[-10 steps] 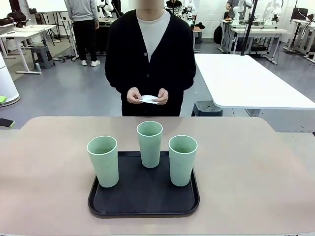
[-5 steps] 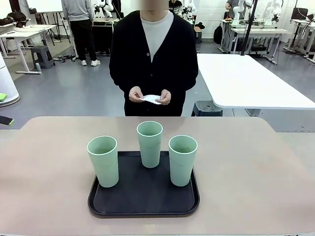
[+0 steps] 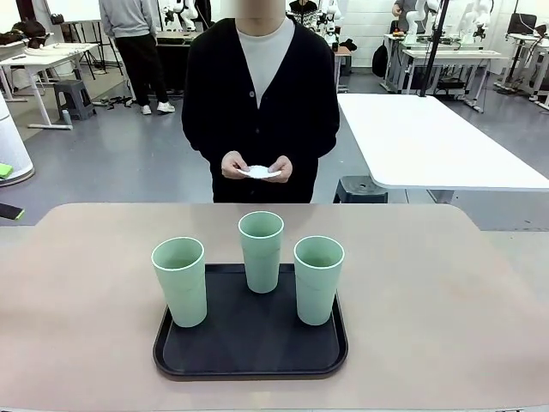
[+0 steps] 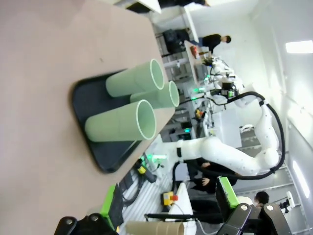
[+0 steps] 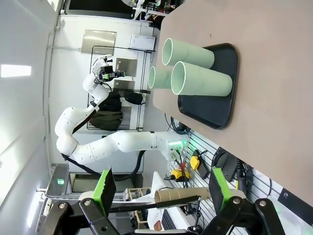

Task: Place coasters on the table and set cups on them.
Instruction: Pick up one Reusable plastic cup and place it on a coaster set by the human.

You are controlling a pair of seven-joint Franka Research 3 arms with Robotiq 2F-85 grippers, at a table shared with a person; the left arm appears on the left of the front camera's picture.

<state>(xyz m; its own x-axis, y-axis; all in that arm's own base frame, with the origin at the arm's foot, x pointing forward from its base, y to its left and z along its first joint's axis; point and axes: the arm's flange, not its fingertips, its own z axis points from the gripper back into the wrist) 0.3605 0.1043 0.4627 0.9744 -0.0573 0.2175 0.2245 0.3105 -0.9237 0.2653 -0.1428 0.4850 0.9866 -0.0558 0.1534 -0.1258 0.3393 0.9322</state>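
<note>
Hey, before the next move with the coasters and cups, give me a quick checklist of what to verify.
1. Are the coasters on the table: not ok, they are in the person's hands.
2. Are all three cups upright on the tray: ok.
3. Is the left gripper open and empty: ok.
4. Is the right gripper open and empty: ok.
5. How many coasters the person holds: cannot tell.

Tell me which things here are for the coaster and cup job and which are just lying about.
For the job: mint-green cups, standing on the black tray; white coasters, in the person's hands; the beige table.
Just about: white table, grey stool, both farther back.
</note>
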